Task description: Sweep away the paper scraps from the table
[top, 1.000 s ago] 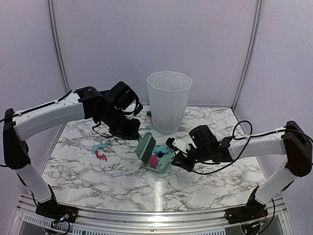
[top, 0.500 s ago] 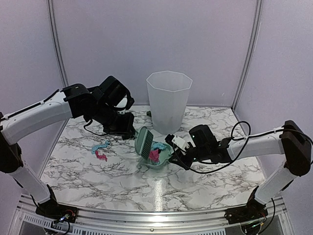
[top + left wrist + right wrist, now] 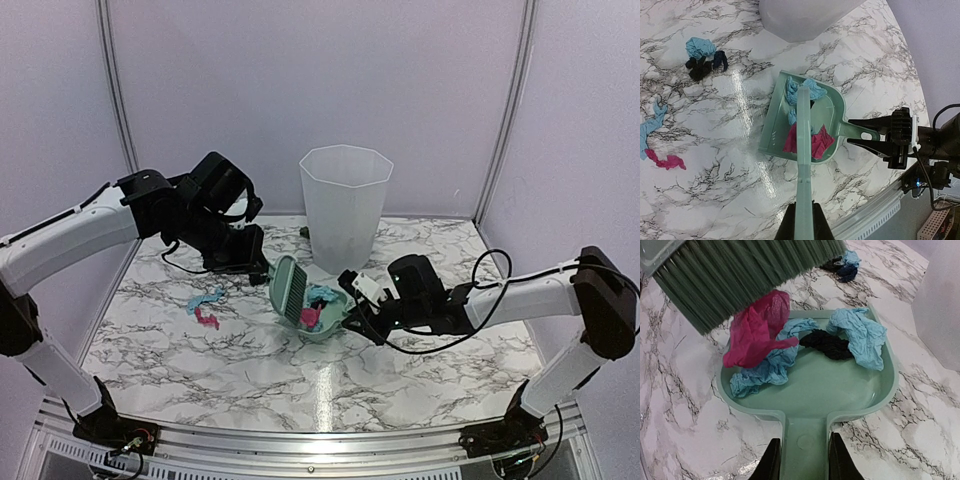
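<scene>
My right gripper (image 3: 354, 316) is shut on the handle of the mint-green dustpan (image 3: 328, 322), seen close in the right wrist view (image 3: 804, 455). The pan (image 3: 840, 385) holds pink (image 3: 757, 327), light blue (image 3: 860, 332) and black (image 3: 827, 344) paper scraps. My left gripper (image 3: 256, 268) is shut on the handle of the mint-green brush (image 3: 804, 170), whose bristles (image 3: 740, 275) stand at the pan's open edge. On the table (image 3: 420, 370), a blue strip (image 3: 206, 298) and a pink scrap (image 3: 207, 320) lie to the left. A blue and black cluster (image 3: 702, 57) lies beyond the pan.
A tall translucent white bin (image 3: 345, 205) stands just behind the dustpan, near the table's back middle. Grey walls enclose the back and sides. The metal front rail (image 3: 300, 440) runs along the near edge between the two arm bases.
The left arm has drawn back to the left with the brush. The dustpan, held by the right gripper, has shifted a little left and away from the front edge.
</scene>
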